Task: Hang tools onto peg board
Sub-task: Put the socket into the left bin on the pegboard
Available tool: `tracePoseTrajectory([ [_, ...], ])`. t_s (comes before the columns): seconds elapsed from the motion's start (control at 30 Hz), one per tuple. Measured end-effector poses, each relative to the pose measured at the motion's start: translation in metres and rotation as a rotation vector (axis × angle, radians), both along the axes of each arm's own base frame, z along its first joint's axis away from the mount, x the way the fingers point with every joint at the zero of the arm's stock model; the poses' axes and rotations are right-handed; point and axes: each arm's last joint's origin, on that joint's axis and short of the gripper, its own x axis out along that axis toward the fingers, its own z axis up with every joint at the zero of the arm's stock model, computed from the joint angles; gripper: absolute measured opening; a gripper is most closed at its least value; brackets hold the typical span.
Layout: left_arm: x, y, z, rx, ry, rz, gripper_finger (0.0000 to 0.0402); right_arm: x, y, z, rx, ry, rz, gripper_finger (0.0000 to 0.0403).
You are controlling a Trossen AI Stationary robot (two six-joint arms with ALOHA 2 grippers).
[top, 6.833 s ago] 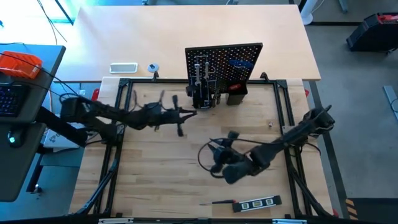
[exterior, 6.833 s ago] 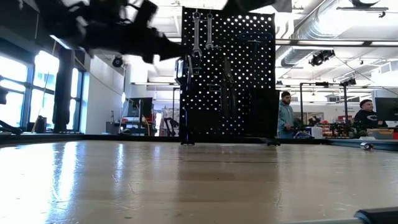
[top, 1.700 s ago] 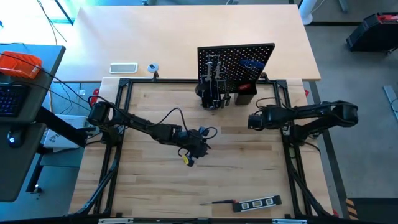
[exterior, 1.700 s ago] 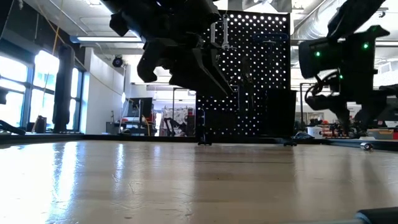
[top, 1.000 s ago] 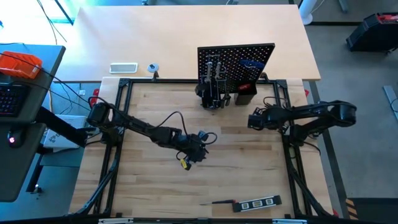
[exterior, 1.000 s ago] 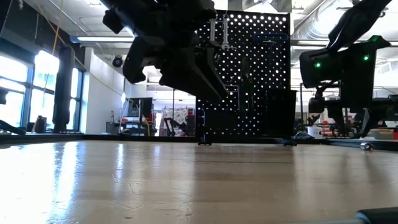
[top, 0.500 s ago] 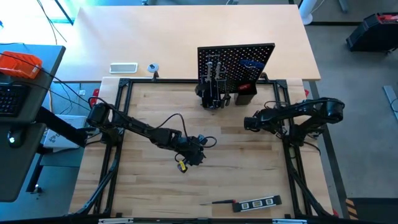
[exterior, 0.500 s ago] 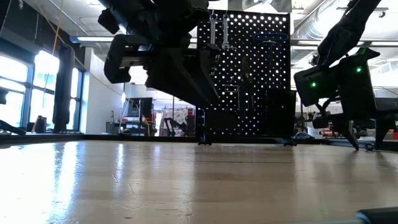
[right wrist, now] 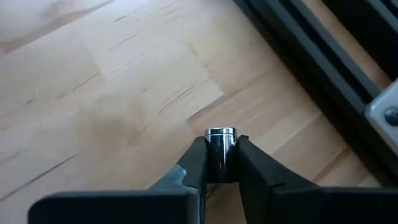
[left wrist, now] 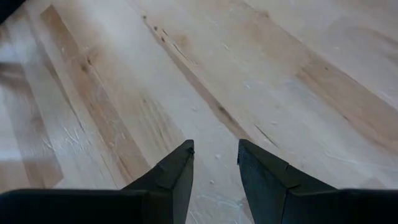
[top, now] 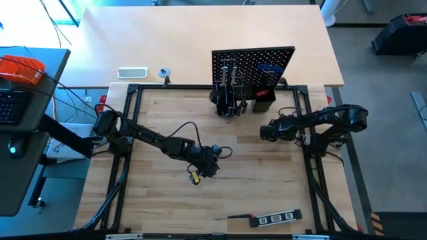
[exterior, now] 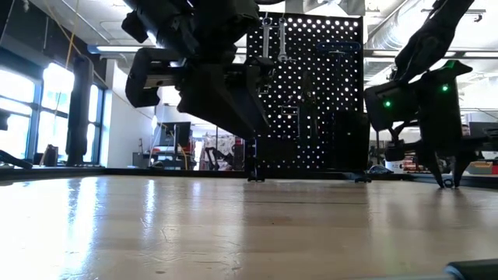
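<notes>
The black peg board [top: 253, 61] stands upright at the table's far edge, with silver wrenches [top: 229, 70] and a blue-handled hex key [top: 264, 67] hanging on it and black holder boxes [top: 260, 103] at its base. It also shows in the low view [exterior: 315, 93]. A black marked level [top: 275, 218] and a small screwdriver [top: 237, 217] lie flat near the table's front edge. My left gripper [left wrist: 214, 155] is open and empty over bare wood at mid table [top: 198, 175]. My right gripper [right wrist: 220, 155] is shut on a small shiny silver cylinder [right wrist: 220, 148], low over the table right of centre [top: 265, 132]. My right gripper pinches the small silver cylinder by its two sides [right wrist: 220, 163] between its two fingertips. The cylinder's round end [right wrist: 220, 132] sticks out past the fingers. The fingers point down at the table. Whether the cylinder touches the wood, I cannot tell.
A black frame rail [right wrist: 298, 43] runs along the table's right side close to my right gripper. A black cable [top: 180, 127] loops over my left arm. Bare wood [top: 267, 180] lies between the two grippers and the front edge.
My right gripper has gone a good way toward the table's far right and down toward the wood, still shut on the silver cylinder. My left gripper has shifted clearly toward the table's near edge.
</notes>
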Motion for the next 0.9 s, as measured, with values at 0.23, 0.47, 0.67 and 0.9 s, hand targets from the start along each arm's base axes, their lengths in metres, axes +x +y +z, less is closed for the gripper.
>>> tracePoseTrajectory([
  [0.23,0.003,0.016,0.0,-0.027,0.003,0.083,0.012,0.014,0.01,0.003,-0.012,-0.056,0.104,0.0048],
  [0.47,0.008,0.051,0.001,-0.094,0.002,0.22,0.012,0.053,0.033,0.025,-0.057,-0.203,0.357,0.0048],
  [0.67,0.009,0.073,0.007,-0.148,-0.021,0.251,0.012,0.082,0.066,0.061,-0.142,-0.307,0.582,0.0048],
  [0.9,0.003,0.079,0.048,-0.141,-0.2,0.233,0.012,0.094,0.1,0.123,-0.353,-0.445,0.788,0.0048],
])
